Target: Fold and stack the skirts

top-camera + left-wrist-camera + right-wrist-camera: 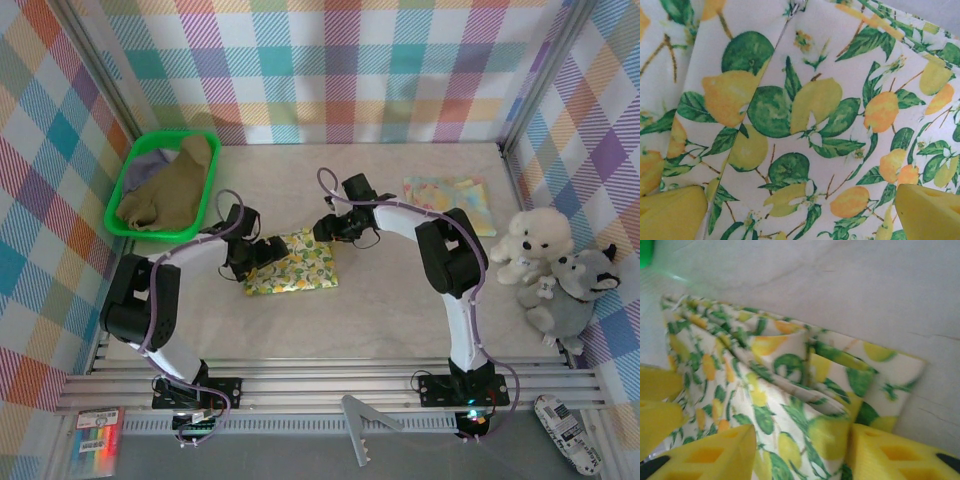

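Observation:
A folded lemon-print skirt [292, 263] lies at the table's middle. My left gripper [247, 255] hovers at its left edge, open, its yellow fingers [670, 215] spread wide just over the flat print [800, 115]. At the skirt's far right corner my right gripper [327, 231] is closing on a bunched fold of the cloth [805, 405], which rises between the two fingers [885, 455]. A pale floral skirt [448, 200] lies folded at the back right. An olive-brown skirt [172, 188] and a grey-lavender skirt [150, 160] sit crumpled in the basket.
The green basket [125, 180] stands at the back left by the wall. A white plush toy [530, 240] and a grey plush toy [575, 290] lean at the right wall. Bare tabletop [400, 310] stretches in front of the skirt.

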